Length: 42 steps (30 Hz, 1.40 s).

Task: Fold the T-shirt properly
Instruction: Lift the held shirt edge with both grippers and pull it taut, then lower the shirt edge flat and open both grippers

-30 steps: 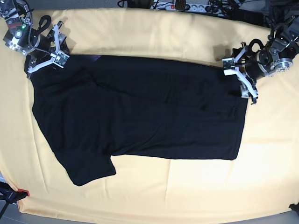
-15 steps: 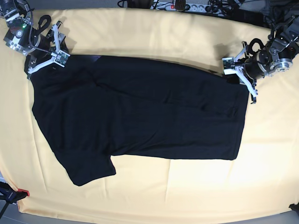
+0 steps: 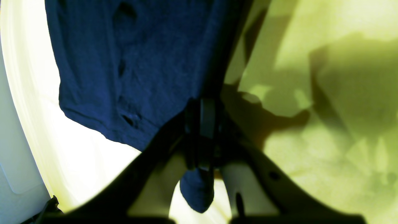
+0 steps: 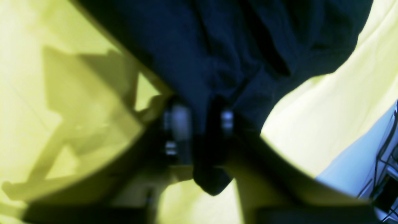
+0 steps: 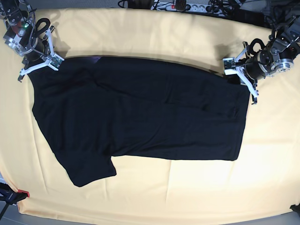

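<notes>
Lying lengthwise left-right, T-shirt; left gripper pinching one corner, right gripper closing on another

T-shirt: large, black, plain side up, spread flat and mostly smooth with a few shallow creases. One short sleeve sticks out at the corner far from both tools. One top corner is pinched in the left tool, a small tab of cloth poking out behind its closed fingers; the opposite top corner sits between the closing fingers of the right tool.
</notes>
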Each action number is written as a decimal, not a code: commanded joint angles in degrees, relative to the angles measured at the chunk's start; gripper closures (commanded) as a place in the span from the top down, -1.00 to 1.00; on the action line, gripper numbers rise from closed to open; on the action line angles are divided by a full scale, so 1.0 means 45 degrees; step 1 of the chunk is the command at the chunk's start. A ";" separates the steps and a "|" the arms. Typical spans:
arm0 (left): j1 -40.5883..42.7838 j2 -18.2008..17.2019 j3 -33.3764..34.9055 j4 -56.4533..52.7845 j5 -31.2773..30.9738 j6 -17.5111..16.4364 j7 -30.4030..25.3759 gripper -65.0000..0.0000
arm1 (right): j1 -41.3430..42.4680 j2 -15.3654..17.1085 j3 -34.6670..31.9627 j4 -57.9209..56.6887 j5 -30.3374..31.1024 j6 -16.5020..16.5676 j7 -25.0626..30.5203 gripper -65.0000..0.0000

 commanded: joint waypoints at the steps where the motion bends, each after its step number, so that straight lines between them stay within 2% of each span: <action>1: -0.0141 -0.0325 -0.0146 0.0180 0.0000 0.0146 0.0000 -1.00 | 0.0034 0.0223 0.0131 0.0165 -0.0112 -0.0092 0.0112 -0.95; 5: -0.0141 -0.0539 -0.0146 0.0495 -0.0010 -0.0121 0.0068 -1.00 | 0.0034 0.0228 0.0131 0.0180 -0.0112 -0.0078 -0.0481 -1.00; 8: -0.0131 -0.0957 -0.0146 0.0821 -0.0253 -0.1209 0.0092 -1.00 | -0.0034 0.0262 0.0131 0.0189 -0.0097 0.0175 -0.1311 -1.00; 11: -0.0131 -0.1501 -0.0146 0.1263 -0.1030 -0.2370 0.0087 -1.00 | -0.0500 0.0690 0.0131 0.0194 -0.0112 0.0204 -0.1511 -1.00; 16: -0.0136 -0.2370 -0.0146 0.1972 -0.1885 -0.3444 0.0087 -1.00 | -0.1399 0.1525 0.0131 0.0345 -0.0107 0.0044 -0.2424 -1.00; 20: -0.0136 -0.2769 -0.0146 0.2477 -0.2885 -0.4685 0.0092 -1.00 | -0.2161 0.2103 0.0131 0.0525 -0.0092 -0.0233 -0.3089 -1.00; 26: 0.0151 -0.3138 -0.0146 0.2730 -0.4522 -0.4685 0.0146 -1.00 | -0.3152 0.2161 0.0131 0.0772 0.0034 -0.0355 -0.3468 -1.00; 29: 0.0481 -0.3143 -0.0146 0.2735 -0.4915 -0.4685 0.0767 -1.00 | -0.3682 0.2161 0.0131 0.0918 0.0039 -0.0374 -0.3594 -1.00; 33: 0.1180 -0.3143 -0.0146 0.2803 -0.6305 -0.4685 0.1647 -1.00 | -0.4070 0.2161 0.0131 0.0986 0.0102 -0.0170 -0.3599 -1.00; 39: 0.1914 -0.3143 -0.0146 0.3220 -0.6479 -0.4685 0.2390 -1.00 | -0.4201 0.2161 0.0131 0.0986 0.0952 0.0452 -0.3793 -1.00; 42: 0.1904 -0.3138 -0.0146 0.3225 -0.6475 -0.4685 0.2385 -1.00 | -0.4197 0.2161 0.0131 0.0986 0.0942 0.0393 -0.3789 -1.00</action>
